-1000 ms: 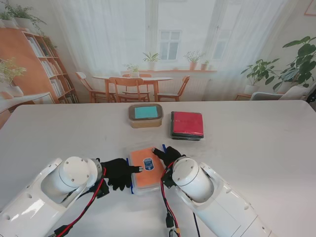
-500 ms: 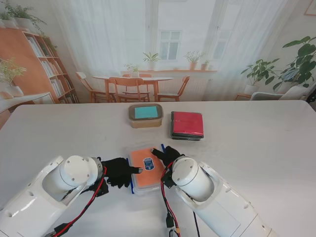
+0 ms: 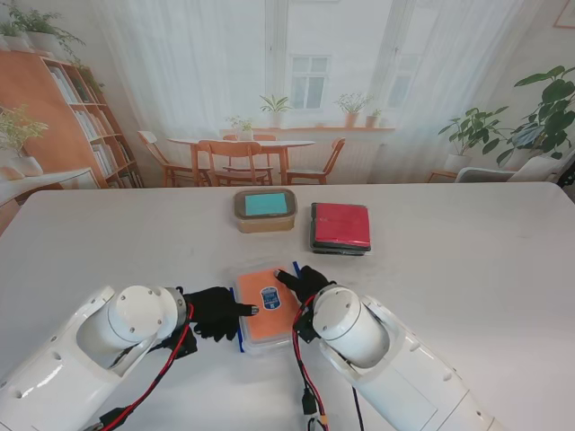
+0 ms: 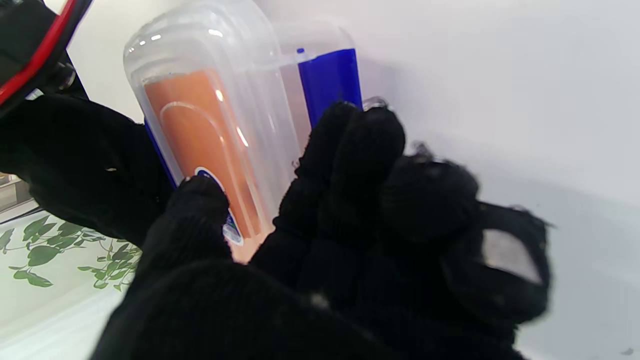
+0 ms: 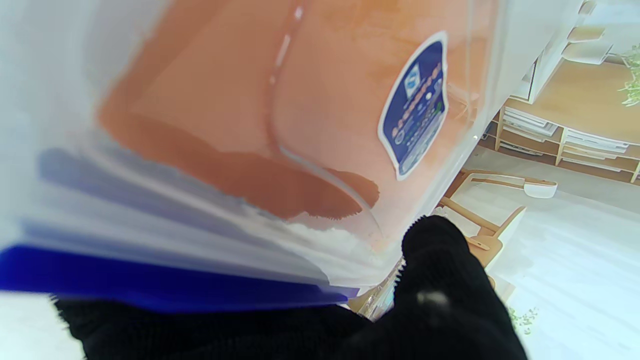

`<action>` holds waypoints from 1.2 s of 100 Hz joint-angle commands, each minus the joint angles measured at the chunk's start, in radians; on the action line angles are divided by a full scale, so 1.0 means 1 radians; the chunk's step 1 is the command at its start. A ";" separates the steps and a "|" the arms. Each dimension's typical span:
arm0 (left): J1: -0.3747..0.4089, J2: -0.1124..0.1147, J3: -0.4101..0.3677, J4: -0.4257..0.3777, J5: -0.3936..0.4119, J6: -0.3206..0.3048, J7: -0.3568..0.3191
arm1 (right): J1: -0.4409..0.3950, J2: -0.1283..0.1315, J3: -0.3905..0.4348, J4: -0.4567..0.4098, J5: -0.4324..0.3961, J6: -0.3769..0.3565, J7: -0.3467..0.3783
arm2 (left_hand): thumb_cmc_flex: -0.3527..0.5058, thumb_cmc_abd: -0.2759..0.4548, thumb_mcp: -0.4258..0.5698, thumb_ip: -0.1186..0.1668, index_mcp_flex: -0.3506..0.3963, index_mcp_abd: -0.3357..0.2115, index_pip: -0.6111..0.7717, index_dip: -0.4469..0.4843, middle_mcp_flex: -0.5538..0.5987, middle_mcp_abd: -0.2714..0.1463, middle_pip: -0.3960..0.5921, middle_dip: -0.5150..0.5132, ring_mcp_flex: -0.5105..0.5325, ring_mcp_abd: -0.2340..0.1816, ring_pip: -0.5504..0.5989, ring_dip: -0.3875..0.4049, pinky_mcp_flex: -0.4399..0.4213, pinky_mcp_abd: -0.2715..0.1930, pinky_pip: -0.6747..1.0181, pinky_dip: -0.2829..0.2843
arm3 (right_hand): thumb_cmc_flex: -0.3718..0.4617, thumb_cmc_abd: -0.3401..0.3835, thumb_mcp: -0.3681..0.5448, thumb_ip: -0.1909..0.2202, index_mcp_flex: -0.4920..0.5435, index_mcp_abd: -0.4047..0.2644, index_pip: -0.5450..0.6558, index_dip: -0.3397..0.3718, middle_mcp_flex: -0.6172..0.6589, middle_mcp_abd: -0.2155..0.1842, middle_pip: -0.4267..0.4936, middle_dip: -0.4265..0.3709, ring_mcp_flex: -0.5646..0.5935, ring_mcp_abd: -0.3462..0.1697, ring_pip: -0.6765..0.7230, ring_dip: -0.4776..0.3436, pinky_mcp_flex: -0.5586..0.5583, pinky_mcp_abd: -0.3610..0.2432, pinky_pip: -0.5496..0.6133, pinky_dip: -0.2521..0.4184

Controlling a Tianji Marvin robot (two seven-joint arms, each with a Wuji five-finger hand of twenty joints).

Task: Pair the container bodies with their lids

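A clear container with an orange lid (image 3: pixel 266 309) and blue clips lies on the white table (image 3: pixel 467 260) close to me. My left hand (image 3: pixel 216 312) grips its left side. In the left wrist view its thumb (image 4: pixel 195 215) rests on the orange lid (image 4: pixel 210 115) and its fingers (image 4: pixel 360 150) press by a blue clip (image 4: pixel 330 75). My right hand (image 3: pixel 305 280) holds the far right corner, with one finger (image 5: pixel 440 265) at the lid's (image 5: pixel 300 100) edge. A teal-lidded container (image 3: pixel 266 208) and a red-lidded container (image 3: pixel 340 224) stand closed farther away.
The two closed containers sit side by side mid-table, well beyond my hands. Both forearms (image 3: pixel 126 341) cover the near part of the table. A bookshelf (image 3: pixel 63 108) and a dining set (image 3: pixel 243 153) stand behind the table's far edge.
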 commanded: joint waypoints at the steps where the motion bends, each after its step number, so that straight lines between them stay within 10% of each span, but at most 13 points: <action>1: 0.024 -0.033 0.016 -0.006 -0.007 -0.009 -0.003 | -0.028 -0.045 -0.020 -0.045 0.024 -0.017 0.036 | 0.020 0.002 -0.007 0.018 -0.145 -0.080 0.029 0.048 -0.020 -0.084 0.037 0.042 0.019 0.009 0.083 0.027 0.038 -0.333 0.246 -0.004 | 0.006 0.009 -0.031 -0.025 0.058 -0.087 0.035 -0.015 0.096 -0.096 -0.006 -0.008 0.006 -0.033 0.017 0.009 -0.013 -0.025 0.021 0.026; 21: 0.038 -0.034 -0.009 -0.013 0.004 -0.005 0.002 | -0.058 -0.049 0.014 -0.071 0.041 0.010 0.016 | 0.009 -0.001 -0.007 0.010 -0.144 -0.078 0.021 0.044 -0.020 -0.079 0.030 0.040 0.017 0.013 0.079 0.027 0.037 -0.329 0.246 -0.013 | 0.051 -0.076 0.013 -0.012 0.058 -0.085 0.035 -0.014 0.080 -0.093 0.024 0.006 0.018 -0.040 0.031 0.017 -0.003 -0.047 0.026 0.040; 26: 0.039 -0.034 -0.013 -0.014 0.006 -0.004 0.003 | -0.061 -0.050 0.018 -0.073 0.044 0.018 0.013 | 0.009 -0.004 -0.007 0.009 -0.143 -0.077 0.020 0.043 -0.020 -0.078 0.029 0.040 0.017 0.013 0.078 0.027 0.037 -0.329 0.246 -0.015 | 0.024 -0.176 0.159 -0.007 0.057 -0.090 0.034 -0.003 0.067 -0.098 0.055 0.017 0.028 -0.054 0.043 0.028 0.010 -0.067 0.034 0.052; 39: 0.043 -0.033 -0.017 -0.016 0.013 -0.003 0.002 | -0.054 -0.041 0.009 -0.070 0.018 0.035 0.034 | 0.007 -0.003 -0.006 0.007 -0.142 -0.077 0.019 0.042 -0.020 -0.077 0.027 0.039 0.017 0.015 0.075 0.027 0.037 -0.327 0.246 -0.018 | -0.009 -0.356 0.344 0.015 0.026 -0.119 0.059 0.039 -0.009 -0.139 0.187 0.076 0.066 -0.136 0.093 0.057 0.072 -0.165 0.077 0.037; 56: 0.044 -0.031 -0.016 -0.020 0.020 0.005 0.000 | -0.040 -0.033 -0.003 -0.059 0.002 0.048 0.061 | 0.007 -0.004 -0.006 0.005 -0.141 -0.076 0.017 0.040 -0.019 -0.076 0.022 0.036 0.017 0.017 0.071 0.026 0.036 -0.325 0.246 -0.024 | -0.001 -0.418 0.395 0.028 -0.033 -0.178 0.051 0.083 -0.204 -0.176 0.358 0.201 0.041 -0.246 0.222 0.137 0.115 -0.302 0.154 0.039; 91: 0.079 -0.032 -0.073 -0.044 0.040 0.018 0.006 | -0.028 -0.041 -0.014 -0.012 -0.006 0.056 0.054 | 0.004 -0.006 -0.006 0.004 -0.142 -0.073 0.009 0.033 -0.024 -0.069 0.008 0.029 0.011 0.027 0.056 0.020 0.034 -0.316 0.244 -0.040 | 0.050 -0.439 0.430 0.040 -0.074 -0.234 0.003 0.182 -0.369 -0.211 0.581 0.445 -0.024 -0.429 0.626 0.266 0.273 -0.687 0.435 0.103; 105: 0.115 -0.034 -0.127 -0.066 0.066 0.013 0.021 | -0.027 -0.044 -0.017 0.004 -0.012 0.048 0.046 | -0.001 -0.007 -0.007 0.003 -0.140 -0.073 0.003 0.028 -0.024 -0.065 0.001 0.025 0.009 0.032 0.051 0.018 0.033 -0.311 0.243 -0.047 | 0.055 -0.437 0.445 0.039 -0.081 -0.241 -0.005 0.204 -0.398 -0.214 0.596 0.466 -0.002 -0.457 0.730 0.296 0.415 -0.978 0.585 0.094; 120: 0.138 -0.034 -0.156 -0.081 0.082 0.010 0.023 | -0.020 -0.046 -0.024 0.020 -0.014 0.039 0.046 | -0.003 -0.008 -0.007 0.001 -0.140 -0.074 -0.004 0.023 -0.026 -0.063 -0.005 0.022 0.007 0.036 0.046 0.017 0.033 -0.307 0.241 -0.053 | 0.065 -0.438 0.458 0.040 -0.091 -0.249 -0.005 0.212 -0.419 -0.221 0.616 0.482 -0.002 -0.483 0.738 0.313 0.426 -1.067 0.620 0.101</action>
